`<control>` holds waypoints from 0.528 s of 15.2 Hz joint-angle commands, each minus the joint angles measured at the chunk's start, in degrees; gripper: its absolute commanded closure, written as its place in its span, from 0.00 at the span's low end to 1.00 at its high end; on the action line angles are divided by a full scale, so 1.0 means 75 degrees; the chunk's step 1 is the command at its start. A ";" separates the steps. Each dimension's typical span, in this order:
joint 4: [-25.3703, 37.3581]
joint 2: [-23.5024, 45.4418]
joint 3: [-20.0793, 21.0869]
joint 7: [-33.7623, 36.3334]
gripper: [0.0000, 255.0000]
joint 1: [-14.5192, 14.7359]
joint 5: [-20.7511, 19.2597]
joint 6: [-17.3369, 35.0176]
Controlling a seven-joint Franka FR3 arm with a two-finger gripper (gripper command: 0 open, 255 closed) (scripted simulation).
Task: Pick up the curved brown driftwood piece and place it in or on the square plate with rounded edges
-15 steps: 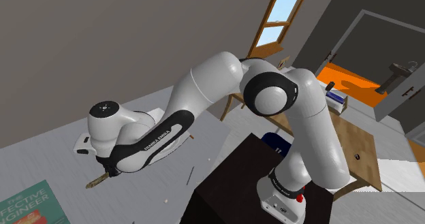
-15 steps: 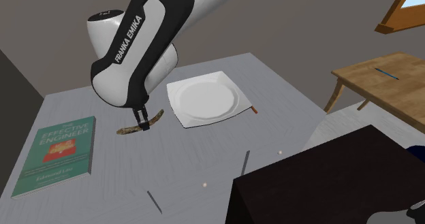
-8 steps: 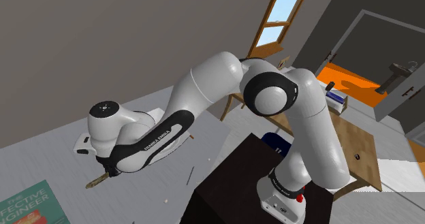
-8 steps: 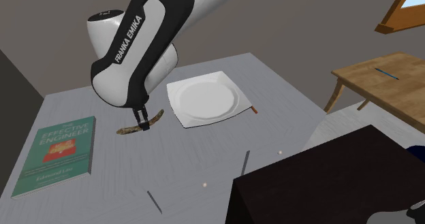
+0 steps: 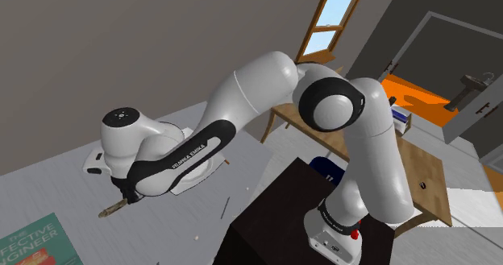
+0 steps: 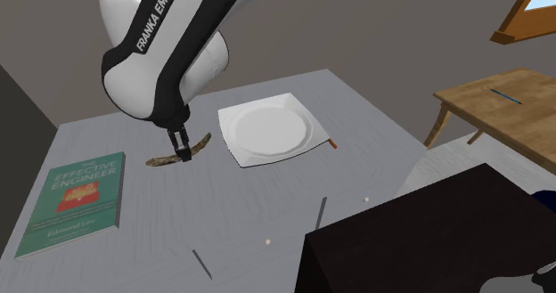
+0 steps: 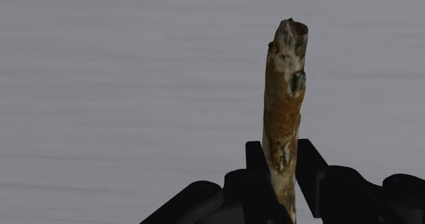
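the all-black pincer [image 6: 183,152] is pinching the curved, mottled brown driftwood piece [image 6: 201,142] near its middle. its fingers press on either flank, and in the wrist view the driftwood [image 7: 282,100] passes straight between them. the piece looks to hang just clear of the grey bench [image 6: 267,207], though the gap is hard to judge. its long axis lies crosswise to the grip: one end reaches out from the pincer toward the white square plate with rounded edges [image 6: 267,129], the other toward the green book [image 6: 76,202] on the opposite side. the plate sits just beside the pincer, a little beyond that nearer tip, so the carry is probably a short shift along the driftwood's own length, then a lowering onto the plate's flat middle.
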 commanded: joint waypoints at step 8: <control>-0.0081 -0.0657 0.0160 -0.0124 1.00 -0.0127 0.0178 -0.0576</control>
